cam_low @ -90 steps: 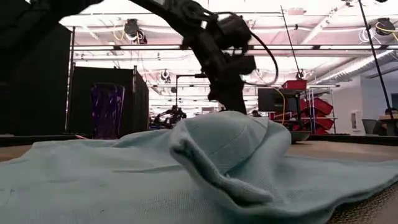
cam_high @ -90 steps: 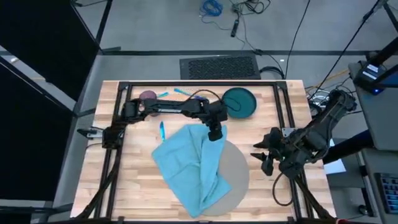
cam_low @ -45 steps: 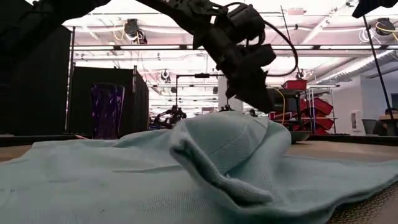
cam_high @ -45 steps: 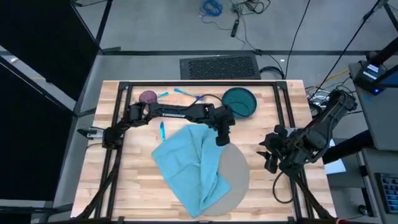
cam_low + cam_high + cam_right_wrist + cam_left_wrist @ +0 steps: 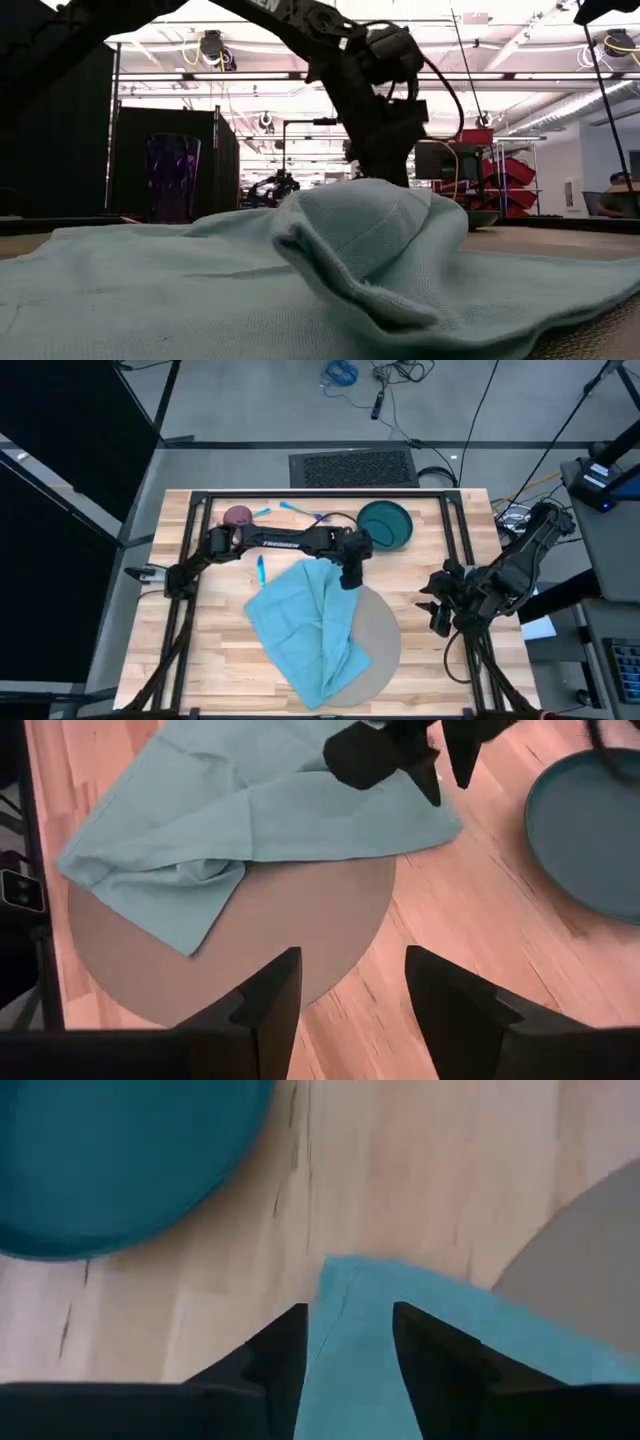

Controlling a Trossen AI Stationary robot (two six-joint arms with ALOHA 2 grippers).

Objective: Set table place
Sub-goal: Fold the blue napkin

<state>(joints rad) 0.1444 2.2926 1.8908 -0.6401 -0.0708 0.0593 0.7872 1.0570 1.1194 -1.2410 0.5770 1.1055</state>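
Observation:
A light blue cloth (image 5: 305, 622) lies crumpled on the wooden table (image 5: 215, 650), and its right part covers the round grey placemat (image 5: 378, 632). My left gripper (image 5: 349, 580) points down, open, over the cloth's far right corner (image 5: 345, 1285). In the left wrist view one finger stands on each side of that corner. The dark teal plate (image 5: 385, 525) sits at the far side. My right gripper (image 5: 437, 612) waits open near the table's right edge, beside the placemat (image 5: 260, 935). My left gripper comes from above with its open fingers (image 5: 283, 1348) on either side of the cloth's far right corner (image 5: 350, 1315). The corner lies flat on the table. Whether the fingertips touch the cloth, I cannot tell.
A purple cup (image 5: 238, 515) and blue utensils (image 5: 260, 568) lie at the far left. The black frame rails (image 5: 190, 560) run along the table's edges. Bare wood shows between the placemat and the plate (image 5: 470, 920).
My left gripper swung a little toward the table's right edge, tipping, then came back and stands upright over the cloth's far corner. My right gripper has drawn back slightly toward the right edge. The cloth has kept its shape.

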